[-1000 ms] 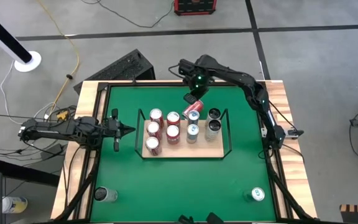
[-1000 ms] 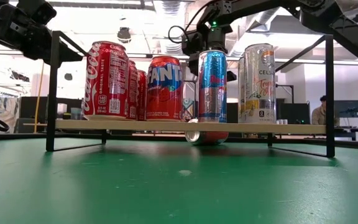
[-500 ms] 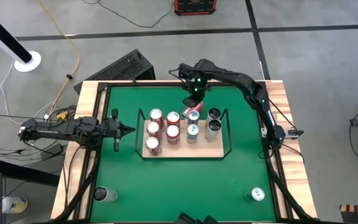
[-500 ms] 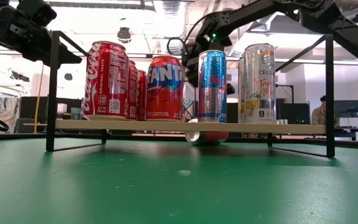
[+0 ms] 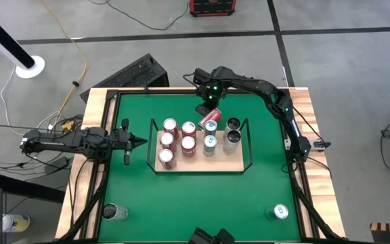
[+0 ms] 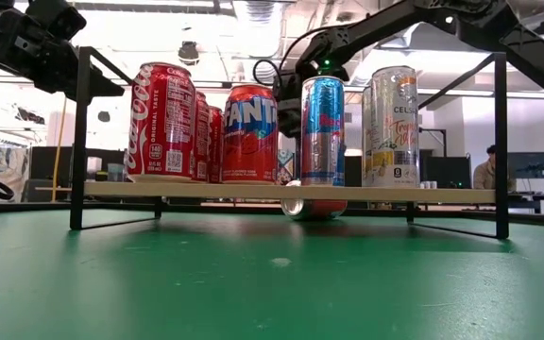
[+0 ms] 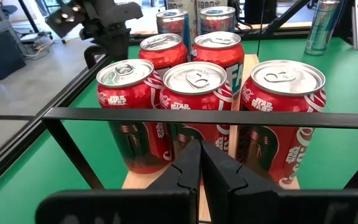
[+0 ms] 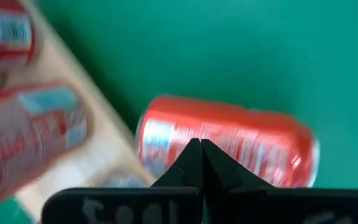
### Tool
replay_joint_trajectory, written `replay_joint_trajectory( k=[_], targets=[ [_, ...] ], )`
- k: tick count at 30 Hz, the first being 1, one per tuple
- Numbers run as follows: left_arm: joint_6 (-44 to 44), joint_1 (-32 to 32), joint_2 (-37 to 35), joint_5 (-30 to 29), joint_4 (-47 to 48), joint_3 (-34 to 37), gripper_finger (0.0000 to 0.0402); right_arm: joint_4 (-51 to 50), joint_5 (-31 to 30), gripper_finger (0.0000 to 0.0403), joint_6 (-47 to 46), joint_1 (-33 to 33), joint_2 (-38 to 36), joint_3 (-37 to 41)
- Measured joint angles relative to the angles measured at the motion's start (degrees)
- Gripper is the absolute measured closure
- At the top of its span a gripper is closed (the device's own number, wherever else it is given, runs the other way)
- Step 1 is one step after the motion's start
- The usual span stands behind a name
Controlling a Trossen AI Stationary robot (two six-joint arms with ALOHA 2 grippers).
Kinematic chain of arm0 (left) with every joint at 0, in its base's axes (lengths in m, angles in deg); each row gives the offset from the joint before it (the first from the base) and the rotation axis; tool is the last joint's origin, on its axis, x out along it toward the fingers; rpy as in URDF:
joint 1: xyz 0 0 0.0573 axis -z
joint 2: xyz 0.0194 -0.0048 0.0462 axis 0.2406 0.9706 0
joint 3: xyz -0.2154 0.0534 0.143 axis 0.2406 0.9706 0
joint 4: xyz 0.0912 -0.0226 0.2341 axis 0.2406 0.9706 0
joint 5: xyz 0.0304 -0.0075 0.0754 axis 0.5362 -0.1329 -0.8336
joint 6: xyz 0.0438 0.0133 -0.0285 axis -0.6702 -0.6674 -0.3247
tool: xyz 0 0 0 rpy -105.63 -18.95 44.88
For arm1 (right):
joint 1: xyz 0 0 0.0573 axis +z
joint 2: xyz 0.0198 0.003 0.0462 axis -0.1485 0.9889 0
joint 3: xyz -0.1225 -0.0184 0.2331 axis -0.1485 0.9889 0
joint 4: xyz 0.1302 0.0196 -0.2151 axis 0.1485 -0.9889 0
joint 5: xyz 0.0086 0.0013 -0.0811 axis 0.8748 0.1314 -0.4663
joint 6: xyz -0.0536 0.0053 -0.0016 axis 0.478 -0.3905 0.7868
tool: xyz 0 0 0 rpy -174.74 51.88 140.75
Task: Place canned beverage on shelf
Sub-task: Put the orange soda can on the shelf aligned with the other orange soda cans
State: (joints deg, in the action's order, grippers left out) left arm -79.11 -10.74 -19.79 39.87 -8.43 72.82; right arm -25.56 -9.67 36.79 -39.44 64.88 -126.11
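The light-wood shelf (image 5: 217,165) with black wire rails stands mid-table and carries several upright cans: red ones (image 5: 166,141), a blue one (image 5: 210,143) and silver ones (image 5: 231,138). A red can (image 5: 210,121) lies on its side on the green table at the shelf's far edge; it also shows under the board in the low view (image 6: 314,209). My right gripper (image 5: 206,108) is shut and hovers above this can (image 8: 229,140), apart from it. My left gripper (image 5: 143,141) is shut and empty just left of the shelf, level with its red cans (image 7: 197,93).
One can (image 5: 114,212) stands at the table's near left corner and another (image 5: 278,213) at the near right. The table has raised black edges (image 5: 97,108). Open green surface lies between the shelf and the near edge.
My right gripper has moved a little toward the table's left edge and lower, closing above the lying red can. The can and the shelf have stayed where they were.
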Motion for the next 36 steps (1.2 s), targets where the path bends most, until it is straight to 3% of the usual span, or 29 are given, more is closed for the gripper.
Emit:
replay_joint_trajectory(
  k=[6, 10, 13, 24, 33, 36],
  targets=[
    [0.2, 0.0, 0.0, 0.0, 0.2, 0.0, 0.0402, 4.1, -2.5, 0.0385, -1.5, -0.4, -0.4, 0.0],
    [0.2, 0.0, 0.0, 0.0, 0.2, 0.0, 0.0402, -2.9, 1.5, 0.0385, 1.1, -0.6, -1.9, 0.0],
    [0.2, 0.0, 0.0, 0.0, 0.2, 0.0, 0.0402, -8.2, 0.4, 0.0385, 2.2, -0.2, -1.8, 0.0],
    [0.6, 0.0, 0.0, 0.0, 0.2, 0.0, 0.0402, -4.9, -1.2, 0.0384, 2.4, 2.1, 2.6, 0.0],
    [0.4, 0.0, 0.0, -0.1, 0.2, 0.0, 0.0402, 5.0, -4.0, 0.0381, 0.1, 1.0, 2.2, -0.1],
    [0.4, 0.0, 0.0, -0.1, 0.2, 0.0, 0.0402, 3.2, -4.4, 0.038, 0.3, 0.6, 2.2, -2.4]
  ],
)
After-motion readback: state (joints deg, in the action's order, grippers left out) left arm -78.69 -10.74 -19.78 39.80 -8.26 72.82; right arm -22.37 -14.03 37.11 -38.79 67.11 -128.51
